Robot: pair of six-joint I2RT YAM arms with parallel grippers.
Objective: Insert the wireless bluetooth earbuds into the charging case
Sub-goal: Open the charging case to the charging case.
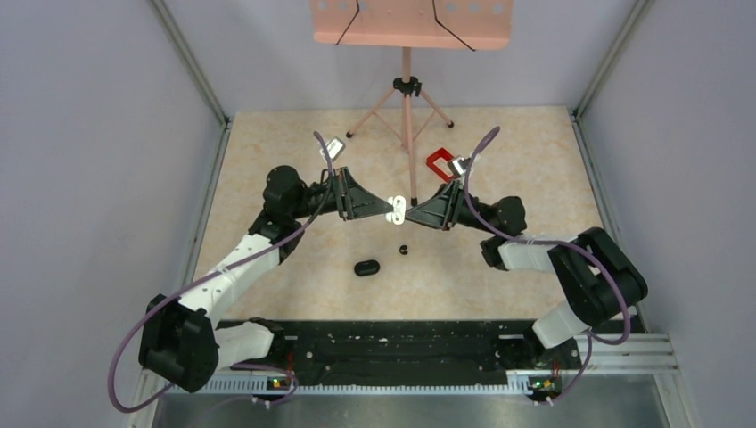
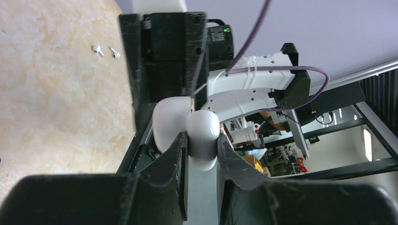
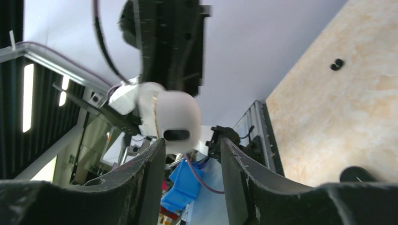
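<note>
Two grippers are seen tip to tip above the counter (image 1: pixel 535 178). A white case (image 2: pixel 202 129) is clamped in the left gripper (image 2: pixel 202 150) jaws, probably offered to the right gripper (image 3: pixel 192 150), whose hold cannot be told. The black charging case (image 1: pixel 366 267) and earbud (image 1: pixel 404 249) lie unheld below.

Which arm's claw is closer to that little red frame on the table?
Right. The right gripper sits just short of the red frame, slightly to its left; the left gripper is farther left, beyond the right one.
</note>
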